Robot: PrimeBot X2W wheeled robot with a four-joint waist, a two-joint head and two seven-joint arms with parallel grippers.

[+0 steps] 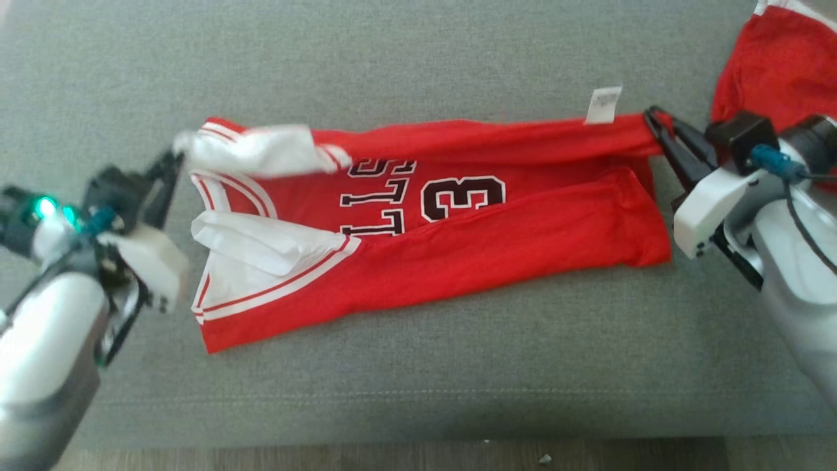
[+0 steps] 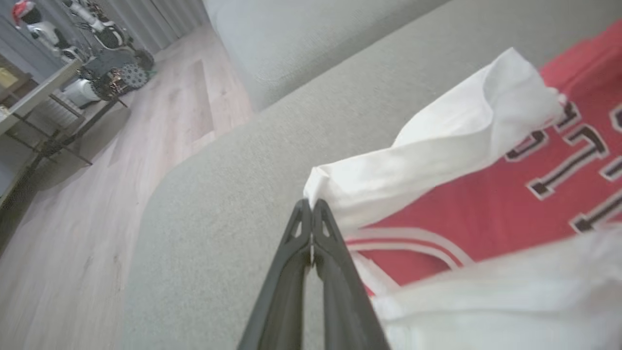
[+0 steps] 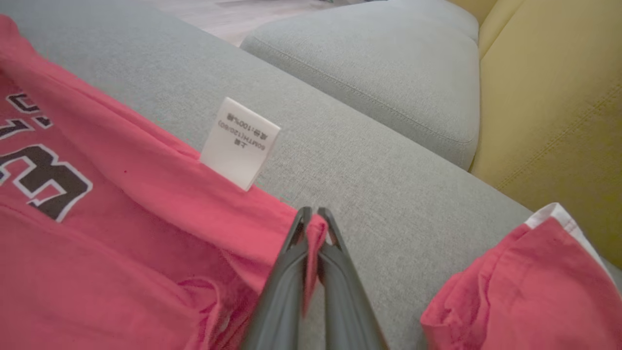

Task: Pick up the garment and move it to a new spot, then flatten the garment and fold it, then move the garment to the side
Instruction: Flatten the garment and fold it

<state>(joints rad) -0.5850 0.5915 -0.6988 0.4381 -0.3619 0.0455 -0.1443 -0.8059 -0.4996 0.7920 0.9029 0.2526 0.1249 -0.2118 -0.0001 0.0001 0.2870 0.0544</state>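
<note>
The grey sofa seat (image 1: 418, 65) carries the red jersey (image 1: 523, 229), which lies lengthwise across it, number up and partly folded, with a second red garment (image 1: 778, 65) well apart at the far right corner. The step in hand looks like a lengthwise fold of the far edge. To do it well, both ends should likely travel together at one height and pace, the edge taut between them, and be laid down square along the middle before either end is released.

The left forearm (image 1: 46, 340) comes in low from the left and the right forearm (image 1: 798, 281) from the right, fingers angled inward. The left gripper (image 1: 171, 160) is clenched on the white shoulder fabric (image 1: 261, 150). The right gripper (image 1: 654, 124) is clenched on the red hem corner, near the care label (image 1: 603, 104).
</note>
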